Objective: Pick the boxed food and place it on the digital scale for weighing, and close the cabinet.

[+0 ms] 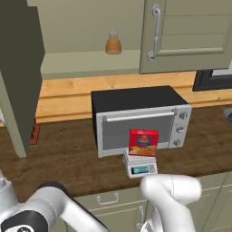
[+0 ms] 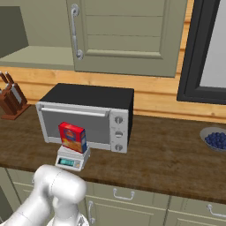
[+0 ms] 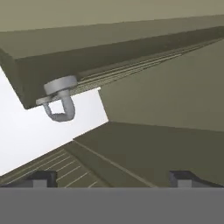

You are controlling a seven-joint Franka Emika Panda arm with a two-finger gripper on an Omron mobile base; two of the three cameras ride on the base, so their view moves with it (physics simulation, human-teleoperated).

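Observation:
The red boxed food (image 1: pixel 143 142) (image 2: pixel 73 137) stands upright on the small grey digital scale (image 1: pixel 140 168) (image 2: pixel 70 160), right in front of the toaster oven. The olive cabinet has its left door (image 1: pixel 18 68) swung open, showing the shelf inside; its right door (image 1: pixel 190 36) (image 2: pixel 128 35) is closed. In the hand view my gripper (image 3: pixel 113 178) is open with nothing between its fingertips (image 3: pixel 41 177). It looks close up at an olive cabinet door edge (image 3: pixel 131 57) and one end of a silver bar handle (image 3: pixel 59 98).
A silver-and-black toaster oven (image 1: pixel 140 118) (image 2: pixel 88 114) sits on the wooden counter. An amber bottle (image 1: pixel 113 43) stands on the cabinet shelf. A knife block (image 2: pixel 11 99) is at the left, a bowl of blueberries (image 2: pixel 216 139) at the right, under a dark-framed window (image 2: pixel 207 48).

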